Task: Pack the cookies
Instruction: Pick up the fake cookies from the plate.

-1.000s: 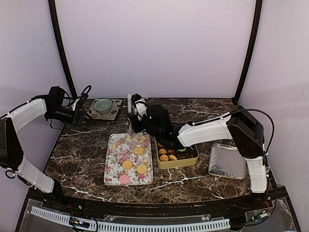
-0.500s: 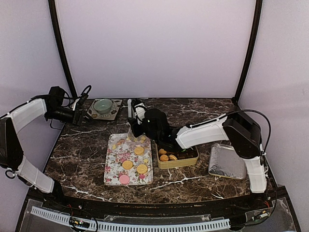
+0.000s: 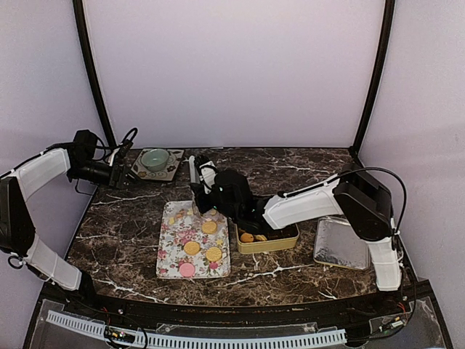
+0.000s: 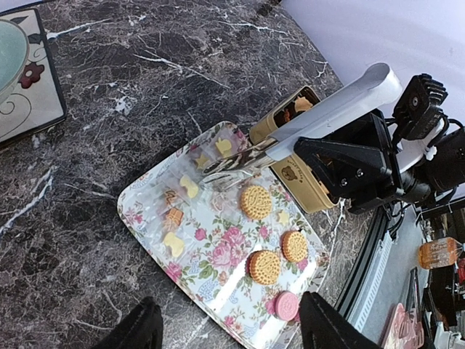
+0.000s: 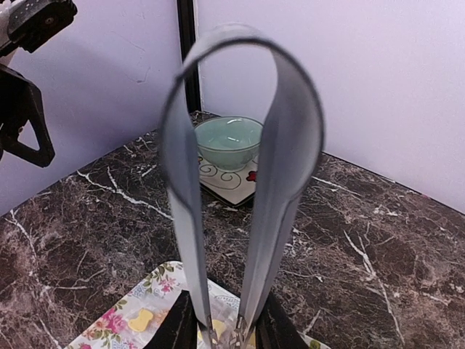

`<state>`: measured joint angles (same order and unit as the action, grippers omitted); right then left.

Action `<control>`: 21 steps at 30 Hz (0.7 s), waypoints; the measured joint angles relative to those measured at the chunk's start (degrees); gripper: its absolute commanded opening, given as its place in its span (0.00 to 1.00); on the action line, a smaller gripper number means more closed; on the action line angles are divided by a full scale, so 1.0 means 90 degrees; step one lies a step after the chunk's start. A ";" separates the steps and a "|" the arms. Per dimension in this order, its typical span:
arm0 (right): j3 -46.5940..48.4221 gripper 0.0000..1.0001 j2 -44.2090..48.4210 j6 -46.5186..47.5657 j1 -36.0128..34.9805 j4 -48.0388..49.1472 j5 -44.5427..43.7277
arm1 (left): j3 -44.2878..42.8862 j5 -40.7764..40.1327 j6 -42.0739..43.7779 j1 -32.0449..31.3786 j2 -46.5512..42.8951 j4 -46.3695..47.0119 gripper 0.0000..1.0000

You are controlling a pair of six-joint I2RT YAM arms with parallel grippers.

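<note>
Three golden round cookies (image 4: 256, 201) and a pink one (image 4: 287, 305) lie on the flower-patterned tray (image 3: 173, 254), with small wrapped yellow pieces (image 4: 189, 185) at its far end. My right gripper (image 3: 216, 192) is shut on metal tongs (image 5: 240, 145), held upright. The tongs' tips (image 4: 218, 171) rest at the tray's far end, narrowed around a wrapped yellow piece (image 5: 218, 331). Right of the tray, the gold tin (image 3: 270, 248) holds a few cookies (image 3: 247, 238). My left gripper (image 3: 123, 175) hangs open and empty at the table's far left, its fingers (image 4: 142, 331) framing the tray from above.
A pale green bowl (image 3: 155, 158) stands on a square patterned plate (image 3: 168, 174) at the back left, close to my left gripper. A silver tin lid (image 3: 341, 243) lies at the right. My right arm stretches across the tin.
My right gripper has moved left and lower over the tray's far end, and the tongs' arms have been squeezed closer together. The left arm has stayed put.
</note>
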<state>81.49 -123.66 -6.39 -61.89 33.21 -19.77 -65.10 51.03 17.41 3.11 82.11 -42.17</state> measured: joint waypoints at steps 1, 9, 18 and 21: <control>0.0000 0.20 0.0000 0.0000 -0.0002 0.0000 -0.0005 | 0.0000 0.0019 0.0000 0.0000 0.0000 0.0000 0.66; 0.0000 0.10 0.0075 0.0216 -0.0005 -0.0197 -0.0124 | 0.0000 0.0070 -0.0002 0.0000 0.0000 0.0000 0.66; -0.0080 0.06 0.1056 0.0495 -0.0005 -0.0323 -0.0155 | 0.0000 0.0073 -0.0002 0.0000 0.0000 0.0002 0.66; -0.0119 0.15 0.1248 0.0488 -0.0005 -0.0151 -0.0189 | 0.0000 0.0075 -0.0005 0.0000 0.0000 0.0002 0.65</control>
<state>80.42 -112.42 -2.00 -61.93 31.86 -21.47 -65.10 51.70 17.37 3.11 82.11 -42.15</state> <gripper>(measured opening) 0.192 0.656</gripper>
